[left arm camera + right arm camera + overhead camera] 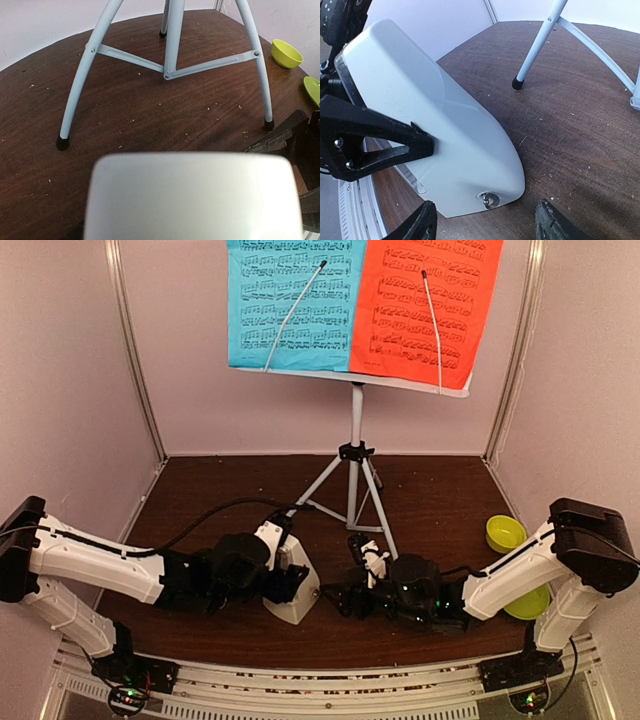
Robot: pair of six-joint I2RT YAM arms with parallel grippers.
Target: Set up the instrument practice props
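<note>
The white music-stand desk (405, 380) stands at the back on white tripod legs (352, 490), with the blue sheet (290, 300) on its left and the red-orange sheet (425, 305) on its right. The white pyramid metronome (297, 602) is low at the table in front of the tripod. My left gripper (283, 578) is shut on it; one black finger (375, 145) presses its side. The metronome fills the bottom of the left wrist view (190, 195) and hides the fingers there. My right gripper (487, 227) is open, its jaws apart just in front of the metronome's (445, 130) lower end with its metal key (490, 200).
A yellow-green bowl (505, 533) and a yellow-green plate (530, 602) sit at the right, beside my right arm. They also show in the left wrist view, bowl (287, 53) and plate (313, 90). The tripod feet (63, 143) stand just behind the metronome.
</note>
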